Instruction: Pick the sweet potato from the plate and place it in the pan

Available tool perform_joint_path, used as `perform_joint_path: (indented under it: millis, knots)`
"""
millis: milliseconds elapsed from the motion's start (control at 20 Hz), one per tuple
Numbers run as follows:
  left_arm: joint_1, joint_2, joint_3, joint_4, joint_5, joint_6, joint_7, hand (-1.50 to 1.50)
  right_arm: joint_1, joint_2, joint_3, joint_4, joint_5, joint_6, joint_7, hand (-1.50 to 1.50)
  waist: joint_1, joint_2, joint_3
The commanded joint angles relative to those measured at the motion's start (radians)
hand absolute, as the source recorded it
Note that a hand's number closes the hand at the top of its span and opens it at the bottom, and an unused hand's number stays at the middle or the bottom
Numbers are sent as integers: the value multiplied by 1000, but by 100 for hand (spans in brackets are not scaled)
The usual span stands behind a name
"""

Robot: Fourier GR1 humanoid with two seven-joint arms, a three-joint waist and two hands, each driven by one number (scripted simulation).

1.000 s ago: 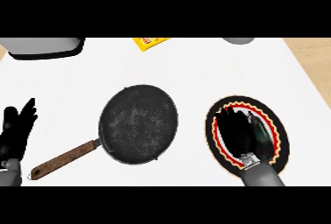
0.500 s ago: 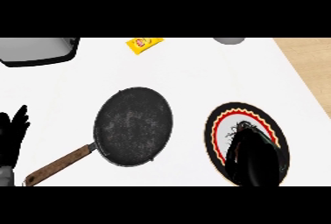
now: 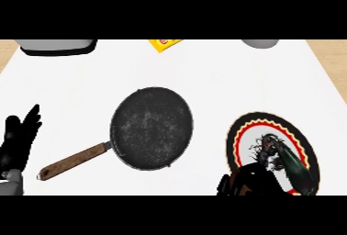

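Leftmost, the left hand (image 3: 19, 144) rests at the edge of the worktop (image 3: 224, 78), its fingers (image 3: 30, 117) straight and slightly apart, pointing up. Right of those fingers lies the pan (image 3: 152, 128), its wooden handle (image 3: 73, 160) angled back toward them. Further right, the right hand (image 3: 254, 181) covers the plate's (image 3: 298, 137) lower edge; whether its fingers are curled cannot be told. The sweet potato is not visible.

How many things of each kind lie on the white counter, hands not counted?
Pan: 1
Plate: 1
Yellow item at the far edge: 1
Grey things cut off by the far edge: 2
Total: 5
The sweet potato cannot be made out.
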Motion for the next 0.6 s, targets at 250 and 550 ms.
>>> perform_joint_path:
  millis: [250, 550]
  knots:
    - [-43, 7, -17, -14, 4, -37, 6, 0, -211, 22, 96, 46, -47, -66, 333, 150, 61, 21, 1]
    - [-49, -19, -53, -43, -21, -24, 30, 0, -352, 25, -27, 222, -192, -208, 368, 150, 92, 27, 4]
